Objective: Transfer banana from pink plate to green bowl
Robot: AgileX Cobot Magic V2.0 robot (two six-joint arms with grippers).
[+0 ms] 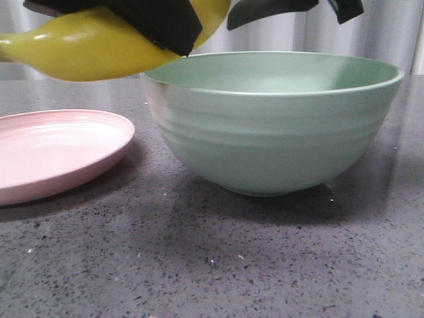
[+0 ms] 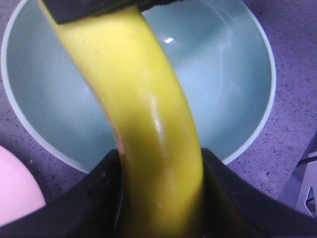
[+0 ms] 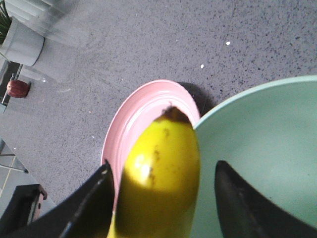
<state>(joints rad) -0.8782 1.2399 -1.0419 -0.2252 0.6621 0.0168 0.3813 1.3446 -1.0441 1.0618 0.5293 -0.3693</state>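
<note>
The yellow banana (image 1: 86, 46) hangs in the air over the left rim of the green bowl (image 1: 278, 132), above the gap between the bowl and the pink plate (image 1: 53, 149). My left gripper (image 2: 159, 153) is shut on the banana (image 2: 143, 109), with both fingers pressed against its sides; it shows black on the banana in the front view (image 1: 159, 23). My right gripper (image 3: 162, 166) is open, its jaws on either side of the banana's brown-tipped end (image 3: 163, 163), with a gap on the bowl side. The plate (image 3: 143, 109) is bare.
The bowl and plate stand on a grey speckled tabletop (image 1: 212, 265). Beyond the table's edge, the right wrist view shows a white plant pot (image 3: 20, 42) and a small red-brown object (image 3: 18, 88). Pale curtains hang behind.
</note>
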